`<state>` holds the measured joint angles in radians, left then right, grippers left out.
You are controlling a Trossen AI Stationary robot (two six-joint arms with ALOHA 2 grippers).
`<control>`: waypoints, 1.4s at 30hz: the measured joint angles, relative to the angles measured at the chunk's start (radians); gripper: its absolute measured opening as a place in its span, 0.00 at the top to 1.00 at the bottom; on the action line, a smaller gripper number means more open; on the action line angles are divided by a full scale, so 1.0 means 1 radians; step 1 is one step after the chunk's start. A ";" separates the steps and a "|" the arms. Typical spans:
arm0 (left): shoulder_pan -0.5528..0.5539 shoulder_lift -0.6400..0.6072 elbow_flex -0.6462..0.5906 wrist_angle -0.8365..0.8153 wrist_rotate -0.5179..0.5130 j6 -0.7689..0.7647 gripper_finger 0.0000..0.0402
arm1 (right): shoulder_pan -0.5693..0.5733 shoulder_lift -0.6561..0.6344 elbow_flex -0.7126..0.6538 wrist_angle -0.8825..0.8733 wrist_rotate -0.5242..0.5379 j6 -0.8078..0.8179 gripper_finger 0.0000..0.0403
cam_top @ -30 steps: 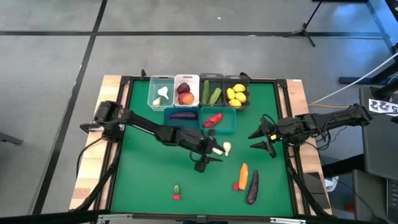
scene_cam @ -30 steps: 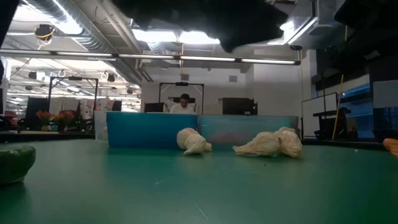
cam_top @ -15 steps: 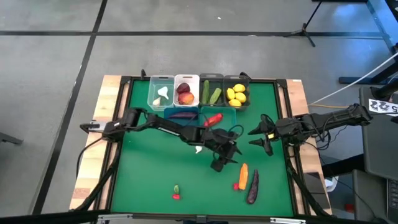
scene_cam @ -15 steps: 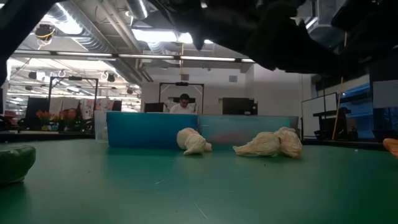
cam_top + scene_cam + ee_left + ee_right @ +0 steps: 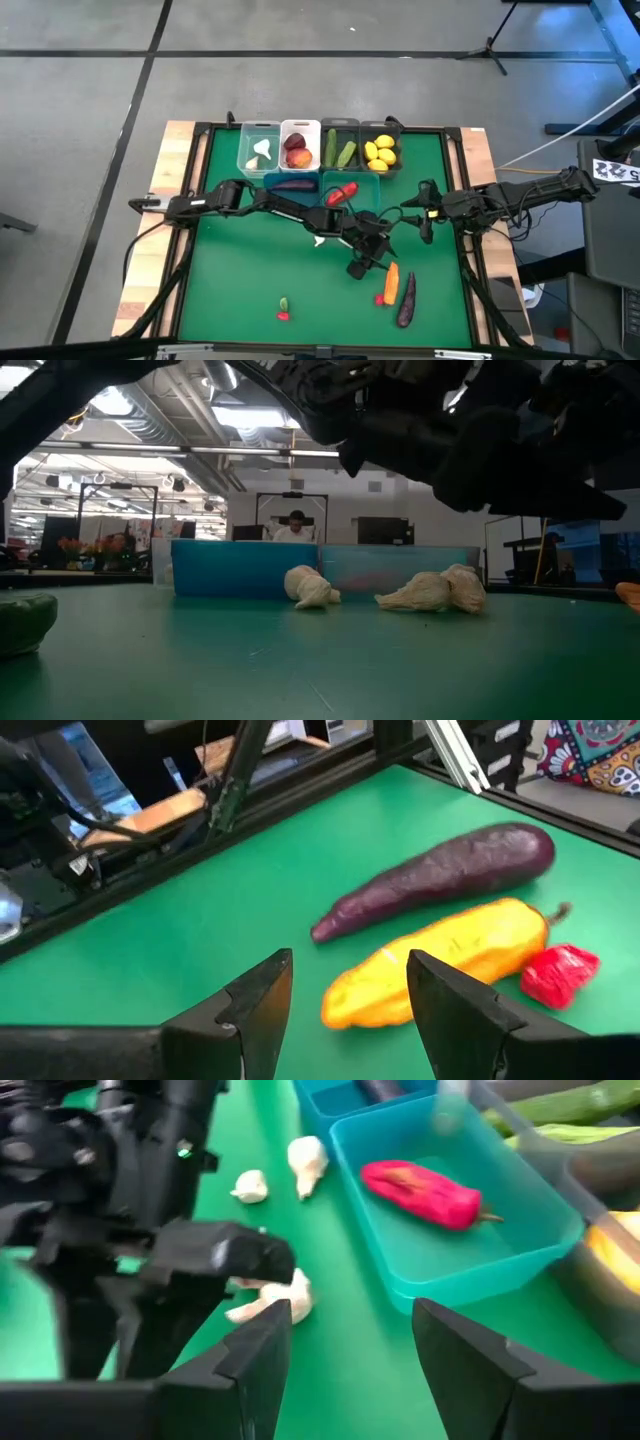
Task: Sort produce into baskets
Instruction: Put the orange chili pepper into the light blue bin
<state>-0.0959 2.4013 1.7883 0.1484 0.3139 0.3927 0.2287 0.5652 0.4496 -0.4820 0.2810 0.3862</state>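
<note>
A long orange pepper (image 5: pixel 440 960) lies on the green mat between a dark purple eggplant (image 5: pixel 440 880) and a small red pepper (image 5: pixel 558 975), near the table's front right. My left gripper (image 5: pixel 348 970) is open just short of the orange pepper's (image 5: pixel 391 280) narrow end, slanting down, with nothing between its fingers. In the high view the left gripper (image 5: pixel 368 266) is past the table's middle. My right gripper (image 5: pixel 424 228) waits open by the right edge. Loose garlic (image 5: pixel 275 1302) lies on the mat in front of the teal basket (image 5: pixel 520 1255).
At the far edge stand a clear basket (image 5: pixel 260 150) with garlic, a white one (image 5: pixel 298 147) with peaches, and two dark ones with cucumbers (image 5: pixel 338 152) and lemons (image 5: pixel 381 152). In front are a blue basket (image 5: pixel 293 184) and the teal one (image 5: pixel 350 192). A small green-and-red pepper (image 5: pixel 284 308) lies near the front edge.
My left gripper has swung from the table's middle toward the right and near edges and come down toward the orange pepper, rolling as it went; its fingers have stayed open. My right gripper has turned in place by the right edge.
</note>
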 joint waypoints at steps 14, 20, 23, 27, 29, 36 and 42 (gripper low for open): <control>0.001 0.051 0.046 0.004 0.052 0.026 0.52 | 0.000 0.000 0.000 0.000 0.016 0.002 0.48; 0.009 0.060 0.047 0.033 0.030 0.026 0.52 | 0.000 0.000 0.000 0.000 0.015 0.009 0.48; 0.013 0.078 0.047 0.024 0.021 0.017 0.52 | 0.000 0.000 0.000 0.001 0.015 0.010 0.48; 0.015 0.116 0.075 0.014 0.022 -0.015 0.52 | 0.000 0.000 0.000 0.005 0.015 0.010 0.48; 0.016 0.132 0.102 0.017 0.022 -0.019 0.52 | 0.000 0.000 0.000 0.006 0.015 0.010 0.48; 0.016 0.153 0.139 -0.034 0.036 -0.027 0.52 | 0.000 0.000 0.000 0.008 0.015 0.011 0.48; 0.017 0.153 0.140 -0.071 0.086 -0.063 0.52 | 0.000 0.000 0.000 0.009 0.014 0.011 0.48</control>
<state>-0.0792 2.5538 1.9286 0.0776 0.4003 0.3299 0.2287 0.5655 0.4496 -0.4732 0.2955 0.3969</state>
